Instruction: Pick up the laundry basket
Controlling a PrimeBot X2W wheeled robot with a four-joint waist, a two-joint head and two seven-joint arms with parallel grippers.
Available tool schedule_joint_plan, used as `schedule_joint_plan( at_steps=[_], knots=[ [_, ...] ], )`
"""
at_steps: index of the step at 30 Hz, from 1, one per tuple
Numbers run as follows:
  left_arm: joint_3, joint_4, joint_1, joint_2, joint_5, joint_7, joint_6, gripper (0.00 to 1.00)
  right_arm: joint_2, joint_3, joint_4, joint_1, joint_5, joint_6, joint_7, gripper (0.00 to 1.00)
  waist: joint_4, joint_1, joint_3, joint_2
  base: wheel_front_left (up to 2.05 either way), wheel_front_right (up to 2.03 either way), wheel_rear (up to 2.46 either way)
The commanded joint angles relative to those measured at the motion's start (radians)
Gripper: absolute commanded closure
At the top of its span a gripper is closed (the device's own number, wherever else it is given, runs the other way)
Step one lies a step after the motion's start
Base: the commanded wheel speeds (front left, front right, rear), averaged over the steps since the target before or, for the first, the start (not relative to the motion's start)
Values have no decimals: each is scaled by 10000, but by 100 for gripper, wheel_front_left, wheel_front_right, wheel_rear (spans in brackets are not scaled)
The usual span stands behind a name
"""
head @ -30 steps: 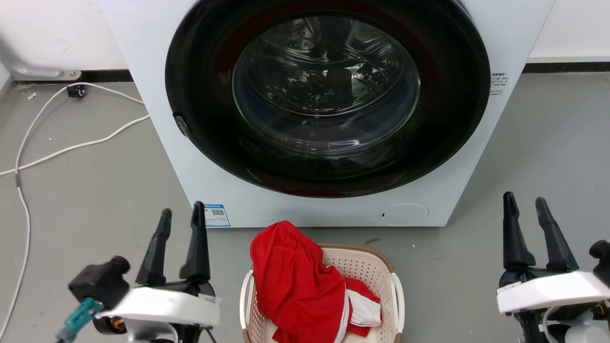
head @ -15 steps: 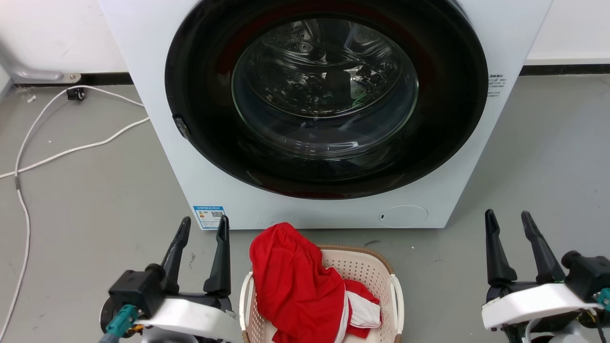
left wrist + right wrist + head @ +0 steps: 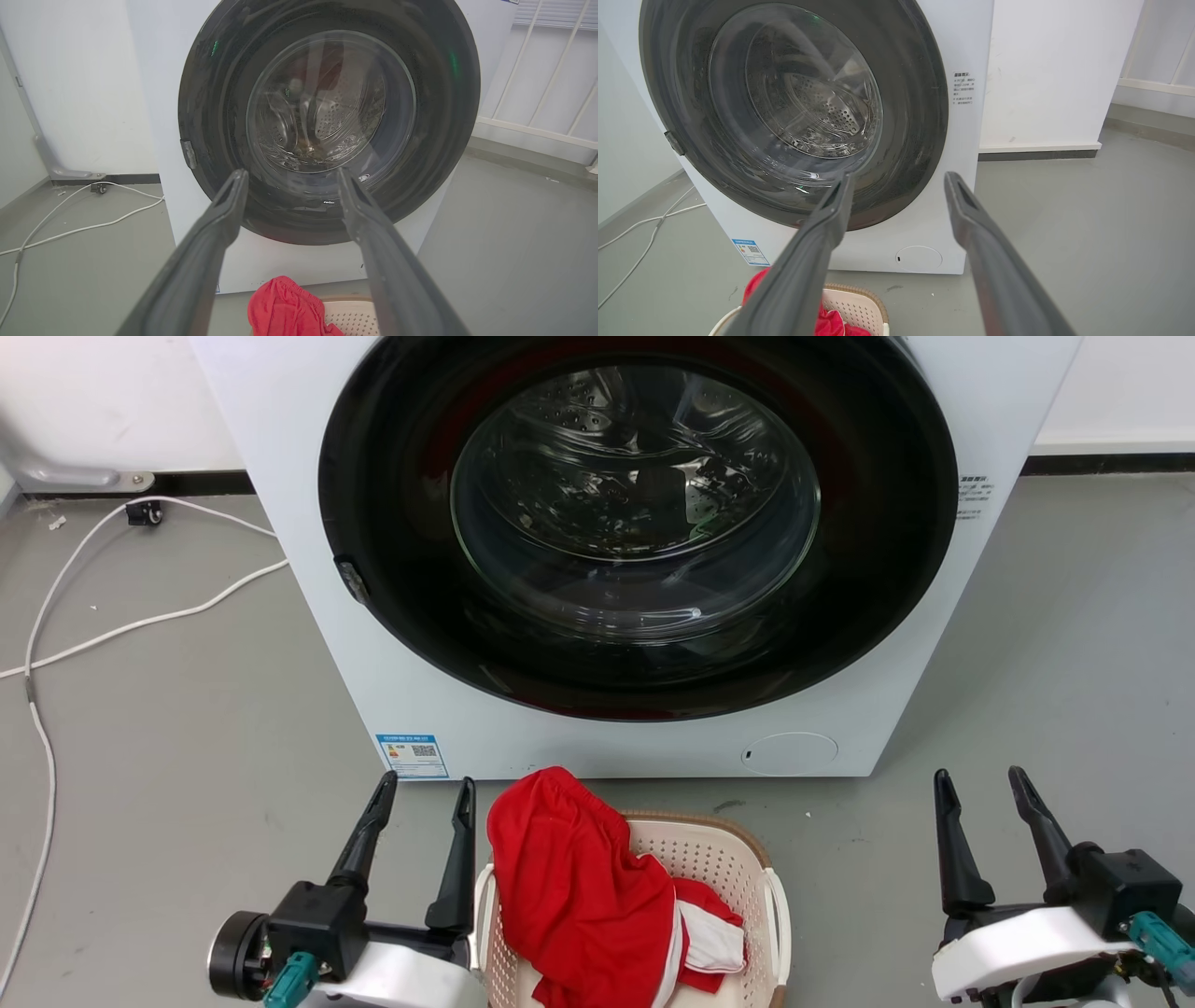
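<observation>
Item: laundry basket (image 3: 711,859), task entry, status not lifted. Head view: basket stands on the grey floor (image 3: 168,728) just in front of the washer (image 3: 280,476), at bottom centre, with a red garment (image 3: 579,887) draped over its left rim and spilling inside. Left gripper (image 3: 427,782), fingers spread and empty, is held well above the basket, clear of its left handle. Right gripper (image 3: 978,775), likewise spread and empty, stands well apart from the right handle. Left wrist view: two parted fingers frame the washer door, nothing between them; garment and a strip of basket lie low between them at the bottom edge. Right wrist view: parted fingers, nothing held; basket rim and garment at lower left, behind the left-hand finger. Judgement: approach not yet done on either side. Outstanding: bring both grippers in, take hold of both handles, raise.
</observation>
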Motion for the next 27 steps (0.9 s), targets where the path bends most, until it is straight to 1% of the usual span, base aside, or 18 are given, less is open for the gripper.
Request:
schedule_joint_plan(
  at_steps=[1, 6, 8, 14, 19, 22, 27],
  knots=[
    [-53, -68, -26, 14, 188, -74, 38, 0, -43, 34, -31, -73, -243, -3, -92, 0, 0, 0, 12, 0, 0, 0, 0],
    [66, 27, 94, -158, 237, -179, -97, 0, -44, 94, -44, -83, -276, -3, -201, 0, 2, 0, 31, 0, 0, 0, 0],
    [230, 91, 170, -325, 121, -234, -248, 0, -44, 122, -17, -55, -264, -3, -230, 0, 3, 0, 26, 0, 0, 0, 0],
    [769, 385, 355, -744, 168, -345, -923, 0, -45, 68, 46, 14, -7, -3, -349, 0, 11, 0, 3, 0, 0, 0, 0],
    [1076, 600, 439, -994, 415, -429, -1402, 0, -46, 45, 40, 38, -337, -3, -444, 0, -7, 0, 6, 0, 0, 0, 0],
    [1167, 673, 457, -1065, 674, -490, -1553, 0, -47, 24, 27, 34, -491, -3, -502, 0, -21, 0, 22, 0, 0, 0, 0],
    [1205, 695, 481, -1139, 1118, -595, -1681, 0, -48, 22, -7, 28, -816, -3, -585, 0, -30, 0, 54, 0, 0, 0, 0]
  ],
)
